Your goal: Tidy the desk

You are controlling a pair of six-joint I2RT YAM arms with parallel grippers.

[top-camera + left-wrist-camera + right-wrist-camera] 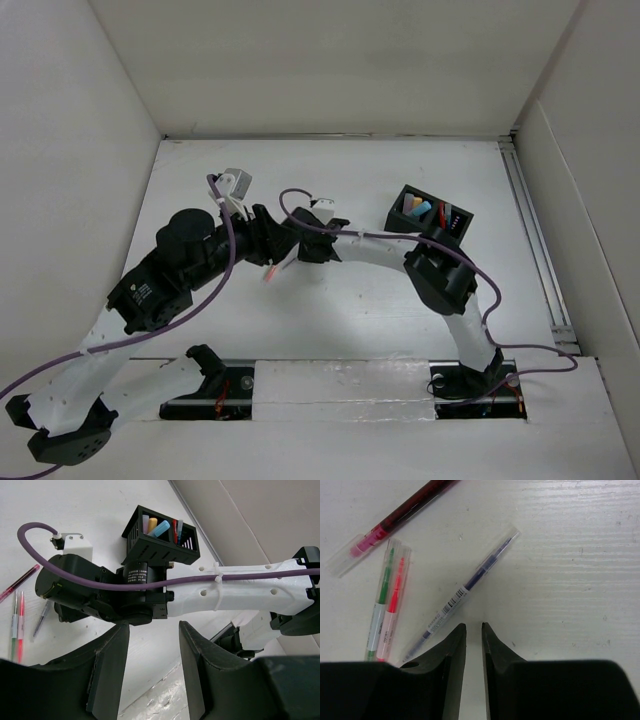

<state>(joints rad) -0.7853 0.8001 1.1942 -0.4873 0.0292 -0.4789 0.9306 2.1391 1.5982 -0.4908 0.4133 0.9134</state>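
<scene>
White walls box in the bench [380,310], which fills the middle of the overhead frame, with both arms bent inward over its centre. The right pincer [472,628] hangs low over loose pens, its jaws a narrow slit apart and holding nothing. A purple pen [465,592] lies slanted just off its tips at centre frame, a green and red pair [385,605] lies at left and a dark red pen [395,520] at upper left. The black organizer [430,215], already stocked, stands at the overhead view's upper right. The left pincer [154,630] is partly open and empty, facing the right arm's wrist at close quarters. With so slim a gap set beside the purple pen, not astride it, a descent would likely nudge or roll it away. The crowded arms could also clip each other.
</scene>
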